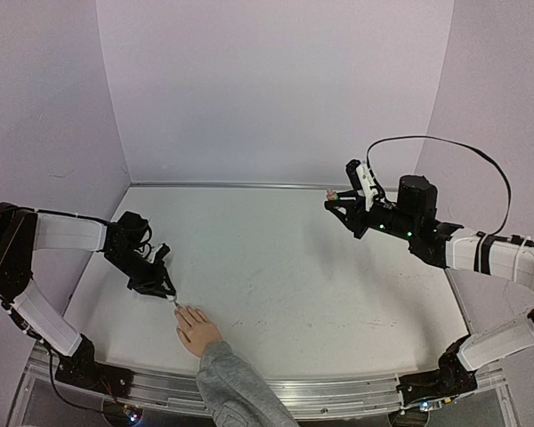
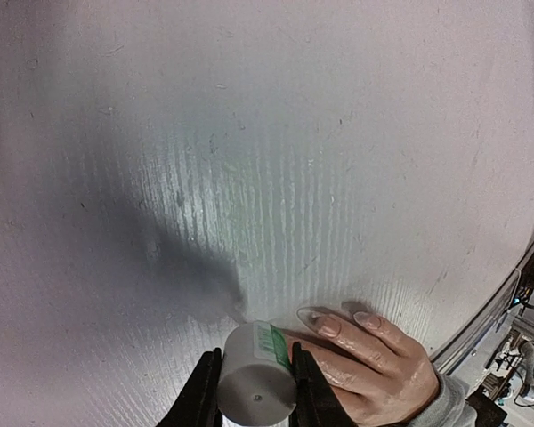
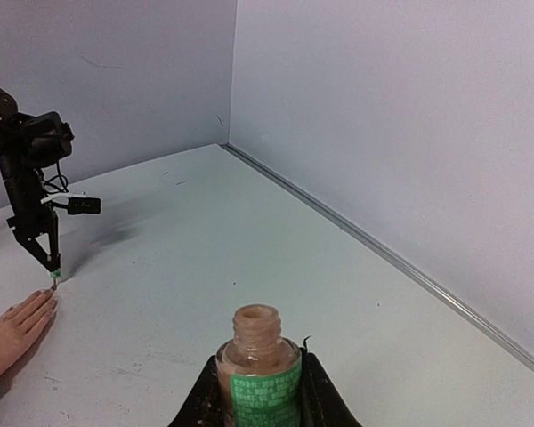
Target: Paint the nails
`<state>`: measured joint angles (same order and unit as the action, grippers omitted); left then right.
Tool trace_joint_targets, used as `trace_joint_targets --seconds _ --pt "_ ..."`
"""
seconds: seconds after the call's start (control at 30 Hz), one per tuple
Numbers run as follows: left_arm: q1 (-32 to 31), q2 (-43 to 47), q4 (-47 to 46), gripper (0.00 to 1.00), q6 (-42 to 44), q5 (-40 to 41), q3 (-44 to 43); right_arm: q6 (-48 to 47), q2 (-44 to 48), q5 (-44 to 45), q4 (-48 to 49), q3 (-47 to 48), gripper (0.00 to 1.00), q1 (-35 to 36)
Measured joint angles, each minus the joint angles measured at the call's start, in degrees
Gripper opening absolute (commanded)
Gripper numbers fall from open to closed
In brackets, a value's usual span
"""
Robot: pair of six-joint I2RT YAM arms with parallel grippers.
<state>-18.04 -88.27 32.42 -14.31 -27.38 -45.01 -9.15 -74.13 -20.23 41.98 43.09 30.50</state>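
A flesh-coloured hand in a grey knit sleeve lies flat at the table's near edge. Its pale nails show in the left wrist view. My left gripper is shut on a white brush cap with a green label, held just left of the fingertips. The brush tip points down at the fingertips; the cap hides it in the left wrist view. My right gripper hovers at the back right, shut on an open polish bottle of pinkish liquid with a green label.
The white table is walled by pale panels at the back and sides. A metal rail runs along the near edge. The left arm and the hand also show in the right wrist view.
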Motion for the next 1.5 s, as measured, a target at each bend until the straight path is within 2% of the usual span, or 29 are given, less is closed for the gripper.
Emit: trace_joint_targets --seconds 0.37,0.83,1.5 --pt "0.0 0.2 0.1 0.00 0.0 0.5 -0.7 0.0 0.0 -0.2 0.0 0.0 0.00 0.0" --pt "0.1 5.6 2.7 0.00 -0.1 -1.7 -1.2 0.0 0.0 -0.5 0.0 0.0 0.00 0.0" --pt "0.1 2.3 3.7 0.00 0.9 -4.2 -1.2 0.2 0.0 -1.2 0.1 -0.2 0.00 0.0"
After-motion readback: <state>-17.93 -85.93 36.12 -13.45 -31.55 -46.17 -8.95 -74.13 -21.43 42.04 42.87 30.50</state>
